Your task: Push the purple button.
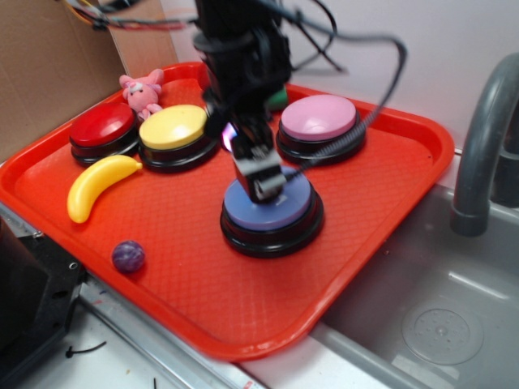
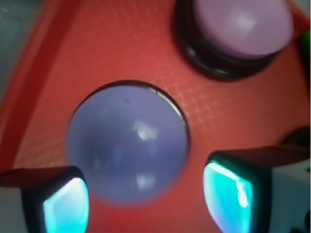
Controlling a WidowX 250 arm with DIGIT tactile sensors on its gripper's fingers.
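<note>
Red tray [image 1: 389, 154]: purple button [image 1: 280, 212] near centre; gripper [image 2: 146, 199] directly above its dome, fingers [image 2: 65, 206] spread apart, holding nothing.

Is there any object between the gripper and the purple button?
No, nothing visible. The gripper is right over the purple button, at its dome. The pink-lilac button stands behind, apart from it.

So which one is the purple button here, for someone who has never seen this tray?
On the red tray, the purple button is the dome nearest the sink, standing alone in front of the others under the gripper. It is blue-purple, unlike the pink-lilac button behind it.
</note>
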